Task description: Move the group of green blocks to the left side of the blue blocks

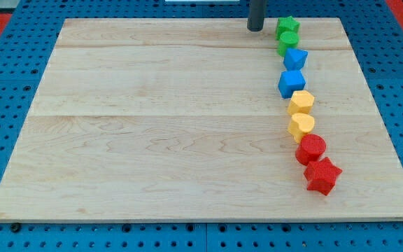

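Two green blocks sit at the view's top right: a green star and a green round block just below it, touching. Below them are a blue block and a blue cube-like block. My tip is on the board at the view's top, just left of the green star, with a small gap between them.
Below the blue blocks the column goes on: a yellow block, a yellow heart-like block, a red round block, a red star. The wooden board lies on a blue pegboard.
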Available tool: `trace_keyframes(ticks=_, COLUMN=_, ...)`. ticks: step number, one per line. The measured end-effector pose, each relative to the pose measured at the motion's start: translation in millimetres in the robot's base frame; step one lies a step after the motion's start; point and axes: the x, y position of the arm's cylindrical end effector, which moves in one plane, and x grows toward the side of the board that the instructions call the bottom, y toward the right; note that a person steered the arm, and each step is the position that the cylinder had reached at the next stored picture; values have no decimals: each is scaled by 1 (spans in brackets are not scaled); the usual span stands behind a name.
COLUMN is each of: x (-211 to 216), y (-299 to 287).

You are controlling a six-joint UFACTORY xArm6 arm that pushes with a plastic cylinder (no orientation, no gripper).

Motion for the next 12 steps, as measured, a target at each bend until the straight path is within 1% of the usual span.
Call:
trace_keyframes(ticks=5, x=-2, y=-11)
trace_keyframes(ticks=6, x=-4, y=17)
trace_keyframes(ticks=7, x=-16, y=43)
trace_keyframes(ticks=9, x=-10, y=102)
trace_keyframes(ticks=10, x=14, y=110)
trace_keyframes(ticks=12, x=42, y=82)
